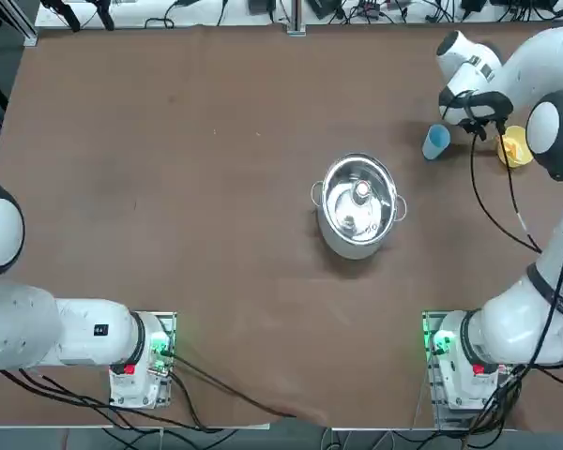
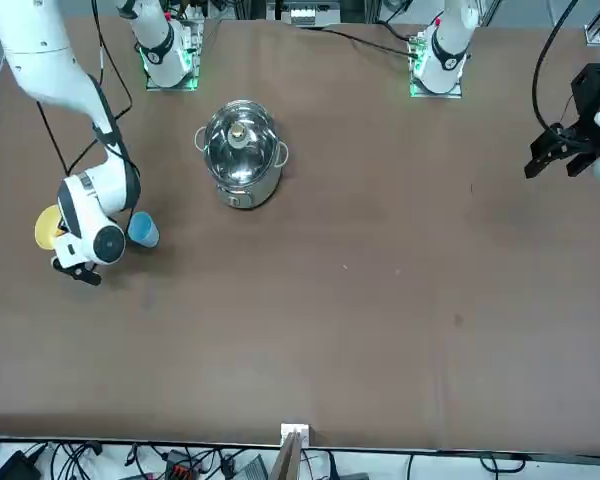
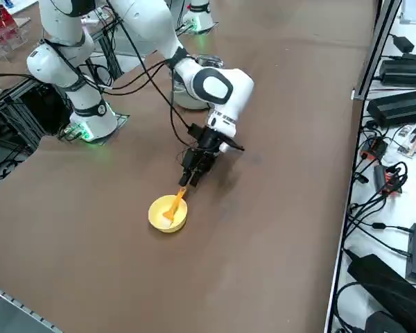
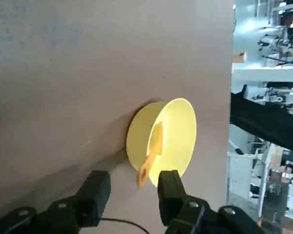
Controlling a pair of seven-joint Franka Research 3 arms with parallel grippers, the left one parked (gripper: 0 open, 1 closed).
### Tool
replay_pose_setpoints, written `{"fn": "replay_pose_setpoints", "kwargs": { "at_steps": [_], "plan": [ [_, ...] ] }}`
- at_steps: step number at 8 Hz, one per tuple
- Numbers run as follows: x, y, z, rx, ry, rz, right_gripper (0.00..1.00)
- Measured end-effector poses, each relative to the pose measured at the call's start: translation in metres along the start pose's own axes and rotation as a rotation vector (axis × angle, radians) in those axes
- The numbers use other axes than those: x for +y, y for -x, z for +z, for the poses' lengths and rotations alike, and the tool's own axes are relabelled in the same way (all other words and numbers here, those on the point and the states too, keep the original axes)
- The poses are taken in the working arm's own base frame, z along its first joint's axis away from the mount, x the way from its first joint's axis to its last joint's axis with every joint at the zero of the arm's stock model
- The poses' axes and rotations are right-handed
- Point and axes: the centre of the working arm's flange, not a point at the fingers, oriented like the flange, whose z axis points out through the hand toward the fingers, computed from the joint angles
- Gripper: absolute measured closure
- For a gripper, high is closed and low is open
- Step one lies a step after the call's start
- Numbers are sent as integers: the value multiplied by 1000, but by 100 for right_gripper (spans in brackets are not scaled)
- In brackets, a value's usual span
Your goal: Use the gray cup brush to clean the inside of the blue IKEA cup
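The right gripper's fingers [image 4: 101, 192] stand apart, empty. Just ahead, the brush [image 4: 151, 155] leans in the yellow bowl [image 4: 180, 130], its handle slanting over the rim toward them, seemingly without contact. The blue cup [image 1: 436, 142] stands beside the bowl on the surface [image 1: 225, 272].

On my worktop [image 1: 216, 122]: one yellow bowl [image 3: 157, 210]; one steel pot [image 1: 357, 220], two side handles, glass lid [image 1: 359, 192] on.
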Motion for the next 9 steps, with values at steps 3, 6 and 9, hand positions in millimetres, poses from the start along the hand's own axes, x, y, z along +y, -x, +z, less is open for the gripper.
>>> {"fn": "replay_pose_setpoints", "kwargs": {
  "at_steps": [3, 6, 9],
  "plan": [
    [0, 0, 8, -3, 19, 3, 45],
    [-3, 0, 12, 2, 35, 3, 50],
    [-3, 0, 12, 9, 42, 1, 54]
  ]
}}
